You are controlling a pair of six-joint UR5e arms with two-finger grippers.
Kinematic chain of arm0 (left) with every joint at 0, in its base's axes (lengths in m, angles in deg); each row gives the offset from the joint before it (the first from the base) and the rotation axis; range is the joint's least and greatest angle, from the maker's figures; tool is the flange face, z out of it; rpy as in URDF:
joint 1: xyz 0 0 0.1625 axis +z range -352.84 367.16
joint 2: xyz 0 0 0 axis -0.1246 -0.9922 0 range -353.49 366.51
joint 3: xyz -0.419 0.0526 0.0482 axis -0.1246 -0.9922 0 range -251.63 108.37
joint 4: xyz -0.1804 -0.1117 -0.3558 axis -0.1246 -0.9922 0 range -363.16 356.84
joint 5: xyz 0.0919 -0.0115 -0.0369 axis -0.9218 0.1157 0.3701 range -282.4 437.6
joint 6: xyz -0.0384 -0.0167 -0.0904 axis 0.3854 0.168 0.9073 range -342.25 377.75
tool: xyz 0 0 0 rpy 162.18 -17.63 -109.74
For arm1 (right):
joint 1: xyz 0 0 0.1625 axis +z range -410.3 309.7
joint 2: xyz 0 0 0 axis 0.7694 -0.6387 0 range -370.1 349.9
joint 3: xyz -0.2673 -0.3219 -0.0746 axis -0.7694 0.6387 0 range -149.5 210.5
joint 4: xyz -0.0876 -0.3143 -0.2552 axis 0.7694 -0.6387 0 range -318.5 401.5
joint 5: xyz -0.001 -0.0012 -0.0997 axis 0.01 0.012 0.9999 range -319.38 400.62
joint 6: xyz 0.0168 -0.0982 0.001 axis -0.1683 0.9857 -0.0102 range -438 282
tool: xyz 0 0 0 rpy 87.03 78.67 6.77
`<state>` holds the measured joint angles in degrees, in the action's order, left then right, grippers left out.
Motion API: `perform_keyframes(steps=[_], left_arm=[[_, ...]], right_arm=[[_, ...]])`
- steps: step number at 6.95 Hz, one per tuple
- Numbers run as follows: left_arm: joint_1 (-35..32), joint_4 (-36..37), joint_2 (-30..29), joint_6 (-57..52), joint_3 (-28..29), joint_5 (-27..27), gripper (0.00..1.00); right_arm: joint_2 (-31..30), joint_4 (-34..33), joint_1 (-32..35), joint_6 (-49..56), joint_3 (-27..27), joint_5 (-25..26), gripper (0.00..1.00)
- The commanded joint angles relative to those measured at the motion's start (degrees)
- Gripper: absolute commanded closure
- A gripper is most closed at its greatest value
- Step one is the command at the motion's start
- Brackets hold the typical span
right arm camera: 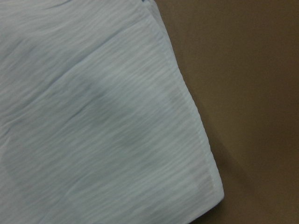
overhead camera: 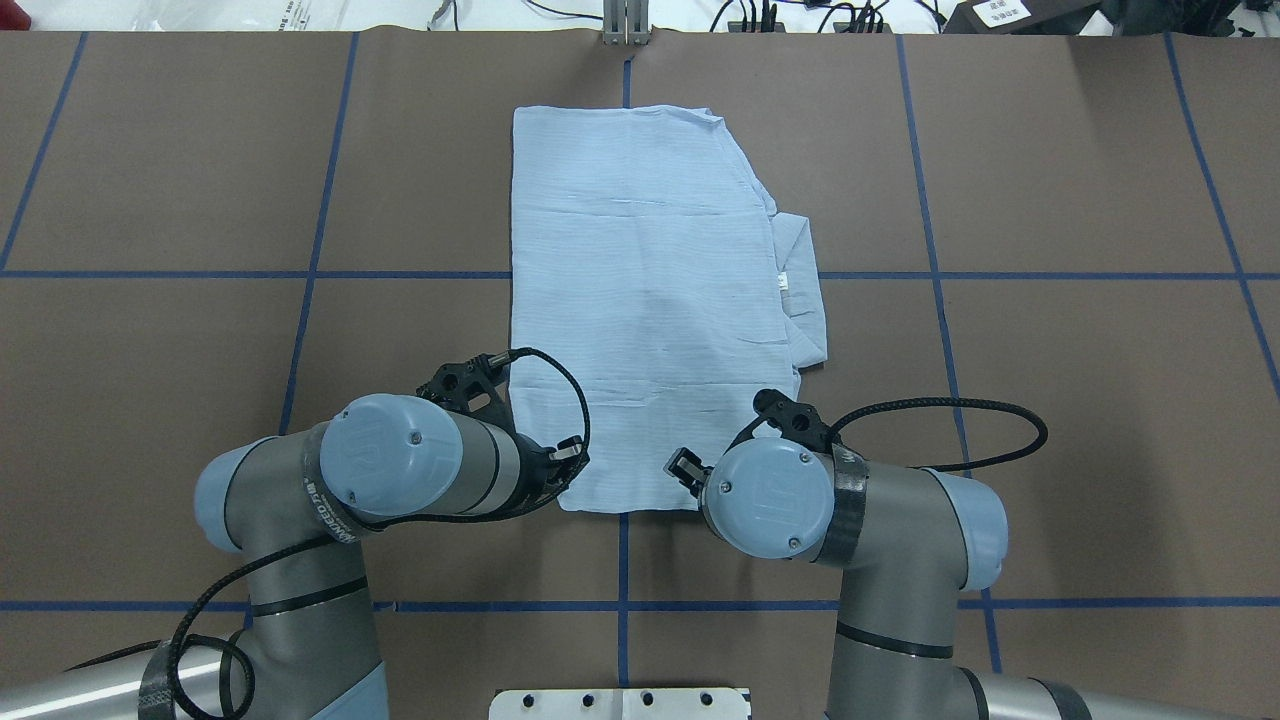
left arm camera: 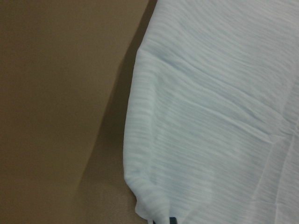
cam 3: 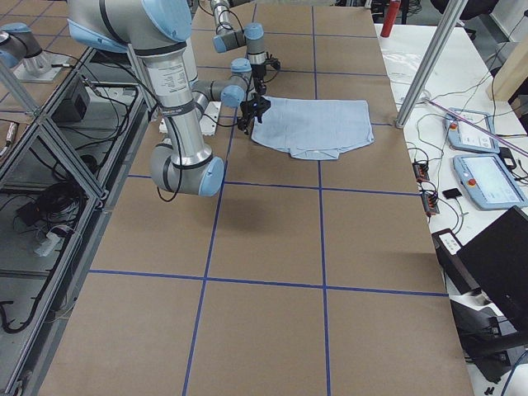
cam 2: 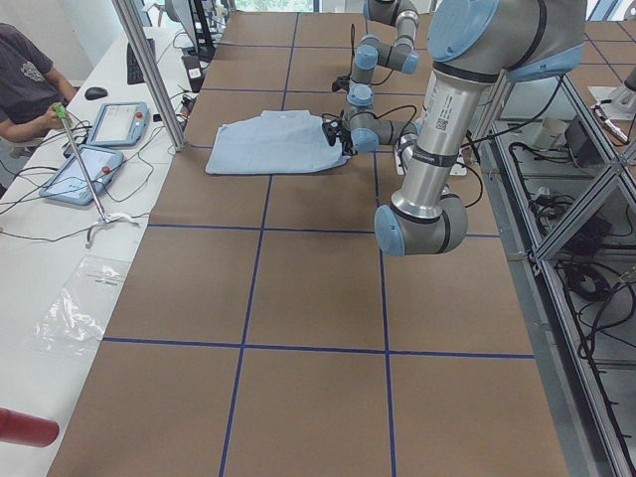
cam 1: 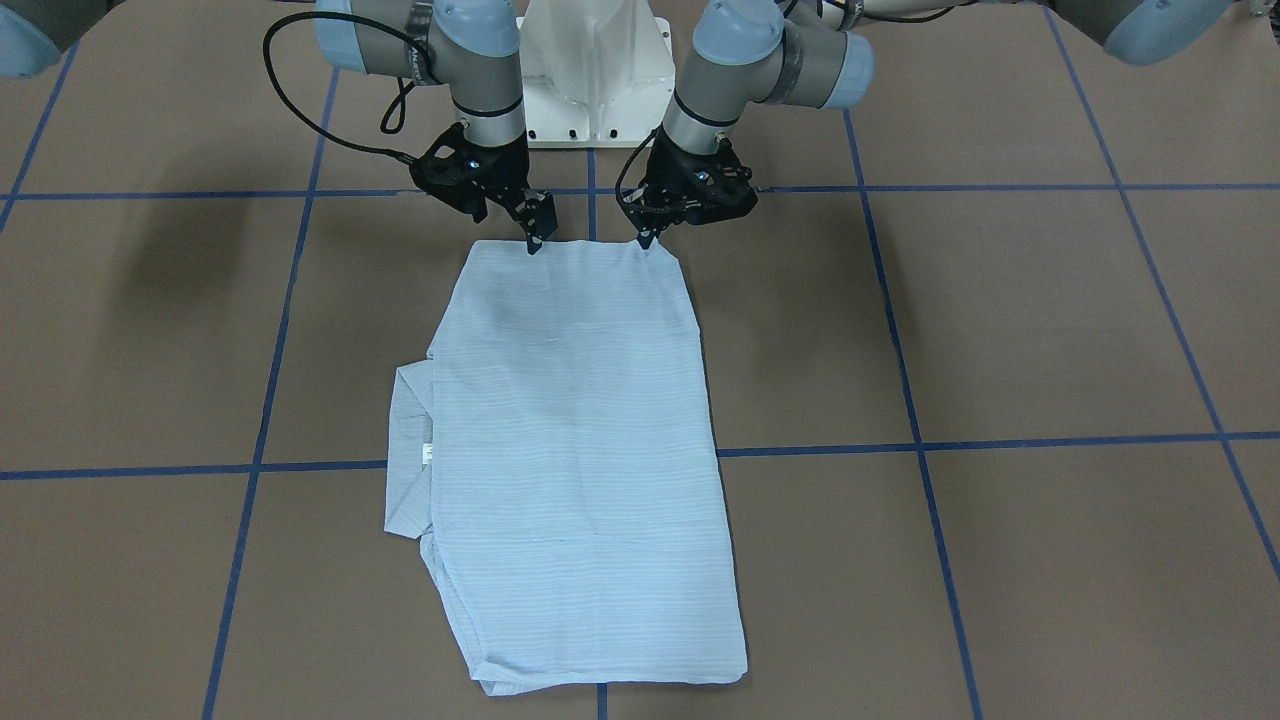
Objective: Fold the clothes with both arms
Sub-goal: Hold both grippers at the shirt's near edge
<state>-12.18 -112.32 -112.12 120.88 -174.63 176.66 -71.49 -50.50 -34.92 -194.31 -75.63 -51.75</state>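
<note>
The light-blue shirt (cam 1: 580,430) lies folded into a long rectangle in the middle of the brown table (cam 1: 1050,320), with its collar part (cam 1: 410,450) sticking out on one side. It also shows in the overhead view (overhead camera: 640,270) and in both wrist views (left arm camera: 210,130) (right arm camera: 93,130). My left gripper (cam 1: 647,240) (overhead camera: 568,455) pinches the shirt's near corner on my left. My right gripper (cam 1: 535,243) (overhead camera: 685,468) is open over the near edge, a little inward from the other corner. Shadows under the hem suggest that it is slightly raised.
The white pedestal base (cam 1: 597,70) stands just behind the grippers. Blue tape lines (cam 1: 1000,442) divide the table. A metal post (cam 2: 149,70) and an operators' bench with tablets (cam 2: 117,121) run along the far side. A person (cam 2: 25,84) sits there.
</note>
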Motion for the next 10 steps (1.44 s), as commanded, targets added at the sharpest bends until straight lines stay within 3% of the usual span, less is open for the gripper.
perform_keyframes(steps=[1,3,8,10], left_arm=[[0.0,0.0,-0.11,-0.03,0.0,0.0,1.0],[-0.18,0.0,-0.11,-0.11,0.0,0.0,1.0],[-0.18,-0.09,-0.11,-0.2,0.17,0.0,1.0],[-0.18,-0.18,-0.11,-0.29,0.43,0.0,1.0]], right_arm=[[0.3,0.07,0.0,0.11,1.27,-0.01,0.0],[0.48,6.01,0.0,-0.41,5.13,0.08,0.0],[0.04,5.17,0.18,-0.5,3.92,-0.18,0.0],[0.04,1.14,0.09,-0.5,2.17,-0.19,0.0]])
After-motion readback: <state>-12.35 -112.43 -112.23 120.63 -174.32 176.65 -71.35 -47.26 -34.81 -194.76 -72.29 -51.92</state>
